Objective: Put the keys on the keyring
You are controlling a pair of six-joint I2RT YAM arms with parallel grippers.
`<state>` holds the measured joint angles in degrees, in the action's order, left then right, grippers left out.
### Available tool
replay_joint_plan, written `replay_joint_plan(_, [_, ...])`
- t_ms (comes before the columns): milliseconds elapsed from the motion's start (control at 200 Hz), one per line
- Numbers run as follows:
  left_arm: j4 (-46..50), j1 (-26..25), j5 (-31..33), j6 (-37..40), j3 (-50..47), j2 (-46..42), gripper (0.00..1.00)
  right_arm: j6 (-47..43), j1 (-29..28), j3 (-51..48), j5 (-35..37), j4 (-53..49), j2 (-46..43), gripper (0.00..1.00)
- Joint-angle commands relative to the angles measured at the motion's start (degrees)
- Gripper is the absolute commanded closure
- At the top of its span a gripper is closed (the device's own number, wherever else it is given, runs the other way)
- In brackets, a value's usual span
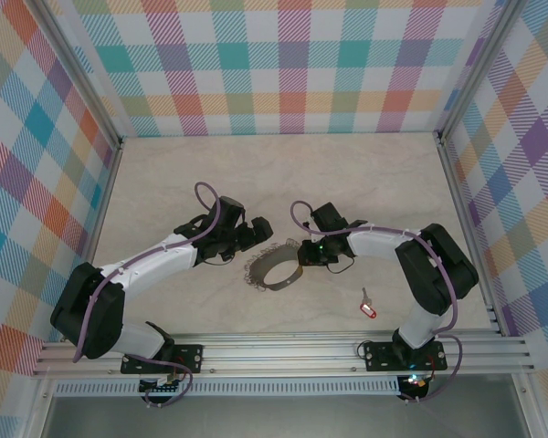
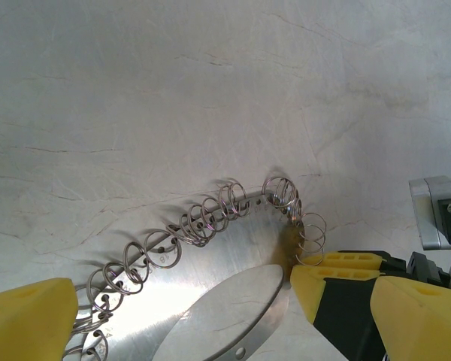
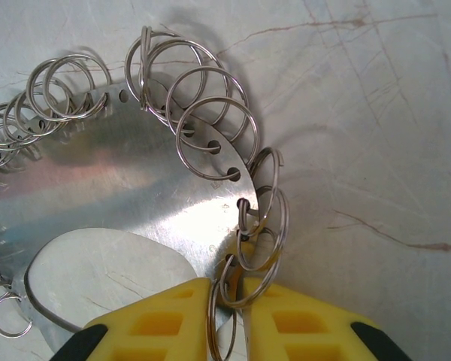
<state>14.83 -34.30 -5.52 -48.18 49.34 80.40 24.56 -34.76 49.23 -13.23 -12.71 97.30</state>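
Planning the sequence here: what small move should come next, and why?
Probably close the right tool on the keyring's loop. The left stands open above and beside the keyring, while the right tool is nearly shut on a loop and the red key lies untouched, away from both tools, so the right needs closing.

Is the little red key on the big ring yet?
Not yet. Done: nothing; the red key lies by itself on the table, away from the keyring. In hand: the right gripper is closing on the ring's rim, the left gripper is open beside it. Still to do: grab the key and hook it on.
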Motion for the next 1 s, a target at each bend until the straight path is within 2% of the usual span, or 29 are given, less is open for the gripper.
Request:
replay_joint_plan(0, [-0.3, 0.7, -0.9, 0.9, 1.4, 0.5, 0.0, -0.7, -0.3, -1.2, 0.8, -0.9, -1.1, 0.81])
replay_joint_plan(210, [-0.2, 0.7, -0.8, 0.9, 1.6, 0.2, 0.0, -1.1, -0.3, -1.5, 1.1, -1.5, -1.9, 1.0])
replay_joint_plan(590, [0.6, 0.7, -0.5, 1.7, 3.7, 0.1, 0.0, -5.2, -0.2, 0.0, 1.0, -4.3, -6.9, 1.0])
replay_joint_plan(995, [0.3, 0.8, -0.8, 1.8, 3.4, 0.0, 0.0, -2.8, -0.2, -1.9, -1.7, -0.5, -1.8, 1.0])
